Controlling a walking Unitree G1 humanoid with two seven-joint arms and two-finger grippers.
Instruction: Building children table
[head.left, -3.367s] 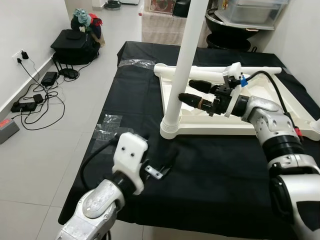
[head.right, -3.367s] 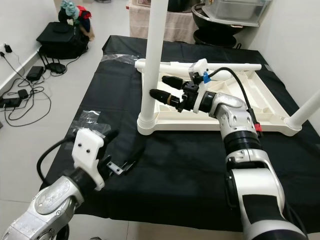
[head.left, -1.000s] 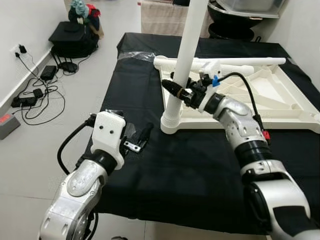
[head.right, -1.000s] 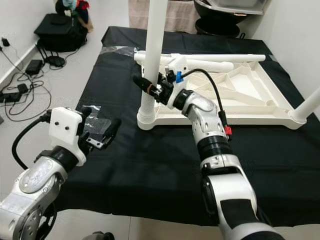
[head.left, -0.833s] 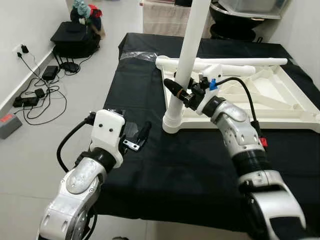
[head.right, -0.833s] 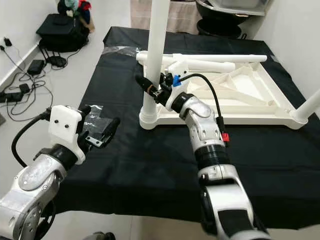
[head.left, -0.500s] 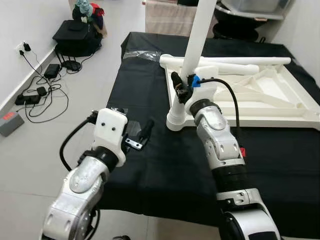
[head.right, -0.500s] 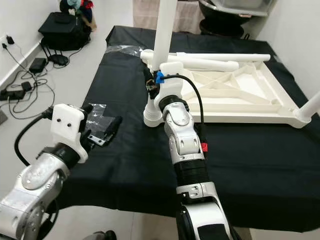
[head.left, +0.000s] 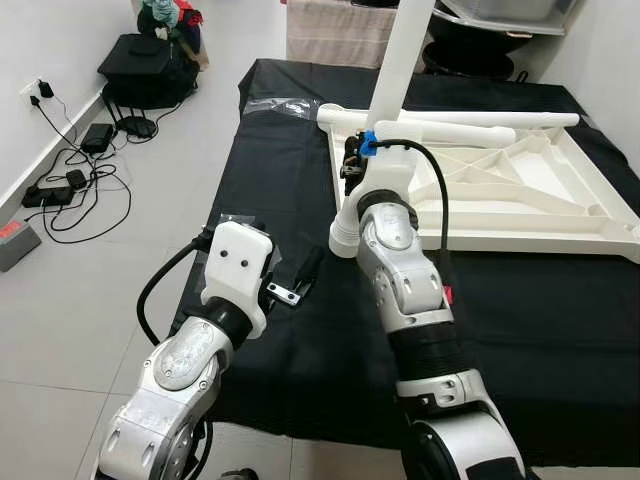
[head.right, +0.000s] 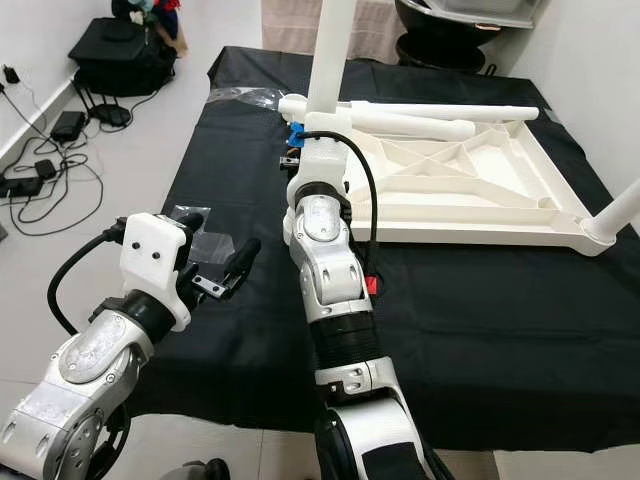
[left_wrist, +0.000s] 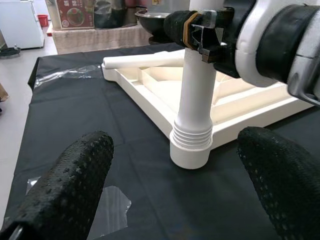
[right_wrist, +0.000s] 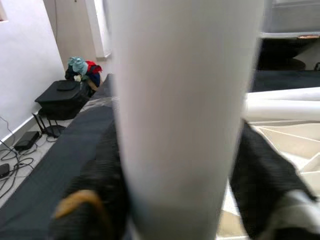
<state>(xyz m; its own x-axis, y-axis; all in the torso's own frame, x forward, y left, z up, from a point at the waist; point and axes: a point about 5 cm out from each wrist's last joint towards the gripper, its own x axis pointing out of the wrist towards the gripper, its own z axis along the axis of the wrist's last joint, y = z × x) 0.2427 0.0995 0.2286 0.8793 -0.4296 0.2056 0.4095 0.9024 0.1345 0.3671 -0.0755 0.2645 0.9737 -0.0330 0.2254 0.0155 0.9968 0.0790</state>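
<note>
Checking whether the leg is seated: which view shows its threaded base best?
The left wrist view: the leg's ribbed base meets the tabletop's corner socket unobstructed. In the eye views the right arm hides the joint; the right wrist view shows blurred shaft between its fingers.

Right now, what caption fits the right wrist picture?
Right gripper clamped around the upright white table leg.

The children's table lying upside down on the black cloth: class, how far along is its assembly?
Done: two white legs stand upright in the near corner sockets of the inverted tabletop.
In hand: the right claw straddles one of those legs; the left claw hovers open nearby.
Left: two loose legs lie across the frame, unfitted.
</note>
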